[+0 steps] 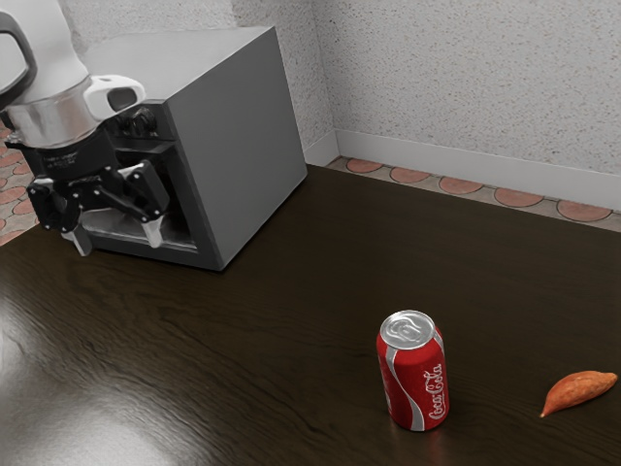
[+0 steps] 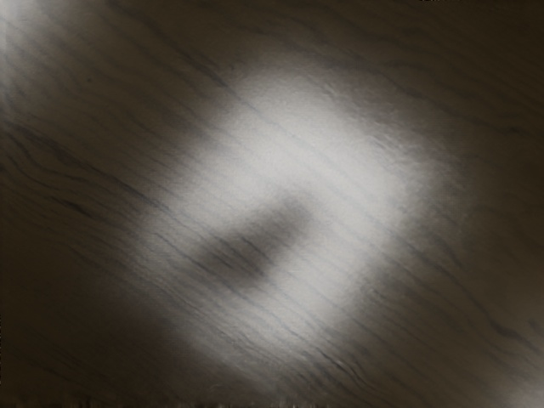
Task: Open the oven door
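Exterior view: oven (image 1: 233,146) sits on the dark wood table (image 1: 291,340), toward the exterior view's upper left, its front turned to the arm's side. Gripper (image 1: 115,240) hangs right by that front, overlapping its lower part in the exterior view, fingertips aimed down at about the height of the oven's lower edge. Fingers (image 1: 153,232) spread, wide gap between them. Contact with the oven: can't tell.

Door is on the oven's front, partly behind the gripper. Can't tell from this angle whether it's shut or ajar; dark frame and a paler strip low inside it are visible, but glass vs. cavity is unclear. Knobs (image 1: 143,120) above, partly covered by the arm (image 1: 58,112). Arm itself is cut off at the exterior view's left edge.

Wrist view: wood grain under the hand, big glare patch washing out part of it, darker blurred smudge inside the glare, source unclear.

Rest of the table: red cola can (image 1: 417,383) upright, well apart from the gripper. Orange tapered item (image 1: 579,390) lies near the can, maybe a sweet potato, identity not certain.
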Controlling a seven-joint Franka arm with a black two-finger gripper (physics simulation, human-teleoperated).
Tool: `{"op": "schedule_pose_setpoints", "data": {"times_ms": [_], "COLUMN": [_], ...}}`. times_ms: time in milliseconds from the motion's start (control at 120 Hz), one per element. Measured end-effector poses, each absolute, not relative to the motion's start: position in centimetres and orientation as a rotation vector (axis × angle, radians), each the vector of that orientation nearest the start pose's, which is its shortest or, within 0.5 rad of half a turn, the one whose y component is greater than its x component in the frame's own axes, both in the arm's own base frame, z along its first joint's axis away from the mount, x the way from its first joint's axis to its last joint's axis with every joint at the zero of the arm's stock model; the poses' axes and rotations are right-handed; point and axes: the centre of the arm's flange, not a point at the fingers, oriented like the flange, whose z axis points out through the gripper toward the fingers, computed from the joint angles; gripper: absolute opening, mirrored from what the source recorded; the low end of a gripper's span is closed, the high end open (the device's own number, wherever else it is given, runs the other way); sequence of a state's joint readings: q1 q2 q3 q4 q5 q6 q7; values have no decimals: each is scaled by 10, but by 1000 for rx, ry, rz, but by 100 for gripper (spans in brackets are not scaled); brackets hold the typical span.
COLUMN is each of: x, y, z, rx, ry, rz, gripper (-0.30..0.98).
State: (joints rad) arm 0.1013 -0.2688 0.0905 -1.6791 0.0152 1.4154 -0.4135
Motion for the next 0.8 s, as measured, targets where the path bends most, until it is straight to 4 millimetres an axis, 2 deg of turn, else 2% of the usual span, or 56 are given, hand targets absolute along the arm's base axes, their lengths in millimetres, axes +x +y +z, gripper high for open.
{"op": "schedule_pose_setpoints", "data": {"times_ms": [150, 217, 275, 333, 408, 450, 542, 608, 683, 800], "x": [419, 401, 398, 408, 432, 432, 427, 434, 436, 455], "y": [93, 96, 132, 168, 213, 236, 265, 277, 289, 320], "z": [693, 696, 696, 693, 681, 685, 700, 699, 701, 701], "rx": [-2959, -2944, -2881, -2810, -2716, -2653, -2548, -2511, -2480, -2402], "ry": [-1074, -1142, -1310, -1447, -1582, -1652, -1773, -1838, -1985, -2138], "rz": [6, -39, -149, -293, -459, -577, -793, -876, -967, -1064], "gripper": [69, 69, 69, 69, 69, 69, 69, 69, 69, 69]}}
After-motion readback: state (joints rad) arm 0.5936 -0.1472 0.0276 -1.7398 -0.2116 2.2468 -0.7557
